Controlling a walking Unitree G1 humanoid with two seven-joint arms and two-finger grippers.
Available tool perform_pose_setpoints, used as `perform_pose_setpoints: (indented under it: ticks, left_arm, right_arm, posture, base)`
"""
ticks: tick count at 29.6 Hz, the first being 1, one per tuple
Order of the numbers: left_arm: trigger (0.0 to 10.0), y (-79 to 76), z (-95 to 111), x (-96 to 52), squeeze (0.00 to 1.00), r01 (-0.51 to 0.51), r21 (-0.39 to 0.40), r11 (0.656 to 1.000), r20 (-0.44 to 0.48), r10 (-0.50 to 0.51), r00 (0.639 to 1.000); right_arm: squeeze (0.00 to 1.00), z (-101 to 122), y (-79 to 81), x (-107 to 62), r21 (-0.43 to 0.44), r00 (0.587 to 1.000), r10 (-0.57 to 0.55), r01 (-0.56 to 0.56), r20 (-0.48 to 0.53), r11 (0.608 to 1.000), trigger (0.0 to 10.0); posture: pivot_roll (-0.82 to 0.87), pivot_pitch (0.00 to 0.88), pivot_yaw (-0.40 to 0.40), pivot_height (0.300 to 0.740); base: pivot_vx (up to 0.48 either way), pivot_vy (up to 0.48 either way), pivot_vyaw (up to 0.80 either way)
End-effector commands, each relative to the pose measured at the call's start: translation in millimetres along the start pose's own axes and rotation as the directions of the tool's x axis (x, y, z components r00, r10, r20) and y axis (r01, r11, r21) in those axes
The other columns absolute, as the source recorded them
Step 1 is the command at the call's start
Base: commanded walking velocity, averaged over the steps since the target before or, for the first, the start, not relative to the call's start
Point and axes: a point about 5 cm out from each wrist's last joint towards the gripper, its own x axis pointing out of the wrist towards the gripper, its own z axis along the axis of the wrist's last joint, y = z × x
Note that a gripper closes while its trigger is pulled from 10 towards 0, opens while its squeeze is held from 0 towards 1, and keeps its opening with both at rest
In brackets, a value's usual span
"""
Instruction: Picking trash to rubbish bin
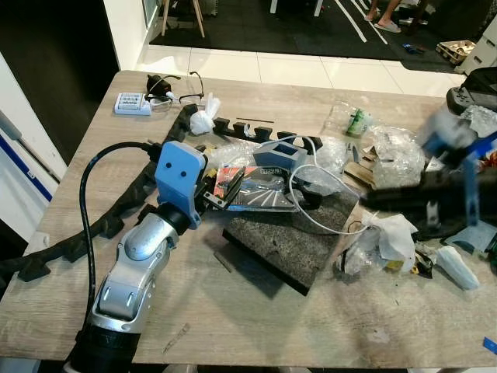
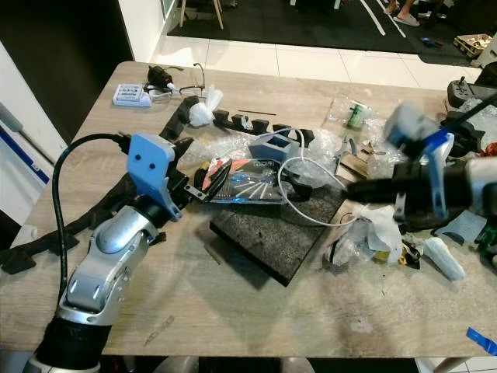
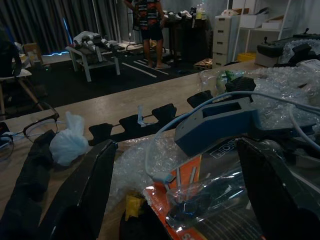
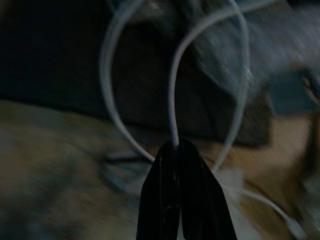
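The trash is scattered across the wooden tabletop (image 1: 256,326): a clear plastic packet with an orange card (image 1: 252,189) lies near the middle of the frame, partly on a dark grey slab (image 1: 291,237), with bubble wrap (image 1: 396,155) and crumpled white paper (image 1: 392,233) toward the right. The left hand (image 1: 213,194) reaches in from the lower left, its two black fingers (image 3: 85,200) spread wide apart well above the packet, not closed on it. The right hand (image 4: 177,152), blurred at the right of the frame, has its fingers pressed together on a thin white cable (image 1: 311,210) that loops over the slab and past a small blue-grey box (image 1: 278,155). A black segmented strip (image 1: 256,128) runs along the upper middle, a knotted white bag (image 1: 203,118) sits beside it, and glasses (image 1: 182,93) lie in the upper left. In the left wrist view a person (image 3: 148,22) stands far back in the room.
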Motion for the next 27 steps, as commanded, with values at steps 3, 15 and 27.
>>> perform_pose_setpoints:
  ticks: [3,15,27]
  left_arm:
    - [10.0,-3.1,-3.4,-1.5,0.00,0.007,0.002,1.000,-0.010,-0.007,1.000]
    - [10.0,-2.7,-3.1,-1.0,0.00,0.001,0.005,1.000,-0.004,-0.001,1.000]
    - [10.0,-3.5,-1.9,-0.7,0.00,0.000,0.009,1.000,-0.001,0.000,1.000]
  right_arm:
    - [0.00,-12.1,-3.8,4.8,-0.010,0.998,-0.055,0.055,-0.013,0.998,0.0]
    - [0.00,-18.0,-4.5,27.9,0.013,0.983,-0.072,0.071,0.167,0.997,0.0]
    - [0.00,-8.5,17.9,76.0,0.020,0.946,0.084,-0.095,0.312,0.995,0.1]
  posture:
    - [-0.01,0.184,-0.038,0.740]
    - [-0.01,0.173,-0.040,0.740]
    - [-0.01,0.167,-0.042,0.740]
  base:
    - [0.000,0.000,0.00]
    - [0.000,0.000,0.00]
    - [0.000,0.000,0.00]
